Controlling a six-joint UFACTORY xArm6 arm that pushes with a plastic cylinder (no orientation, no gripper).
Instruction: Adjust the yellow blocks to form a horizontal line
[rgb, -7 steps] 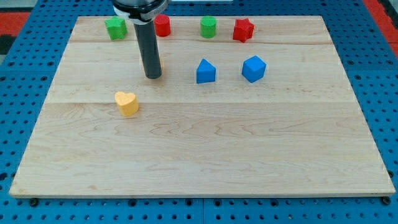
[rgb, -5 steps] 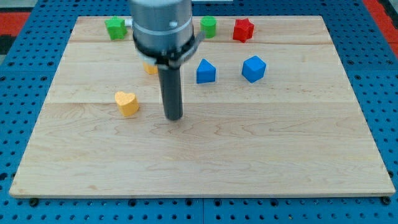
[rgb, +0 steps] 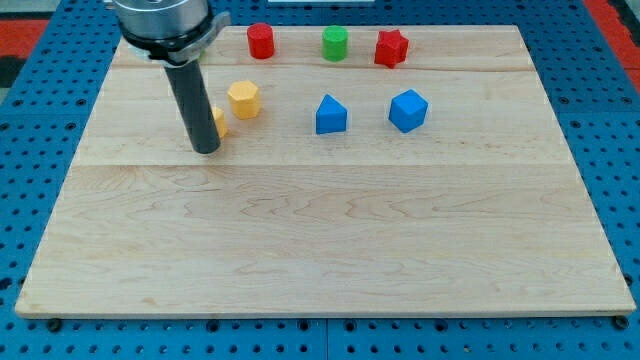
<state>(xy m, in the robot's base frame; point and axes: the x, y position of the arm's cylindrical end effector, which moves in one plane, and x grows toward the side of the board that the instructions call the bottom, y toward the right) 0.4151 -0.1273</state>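
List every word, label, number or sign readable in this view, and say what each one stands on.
None: no readable text shows anywhere in the camera view.
The wooden board, the blue pegboard table and the dark rod with my tip carry no lettering.
The coloured blocks, such as the yellow hexagonal block and the red star block, are plain.

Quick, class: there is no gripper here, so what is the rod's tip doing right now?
My tip: holds nothing; it stands on the board, right against a yellow block that the rod mostly hides.
The yellow hexagonal block sits apart, toward the view's upper right.
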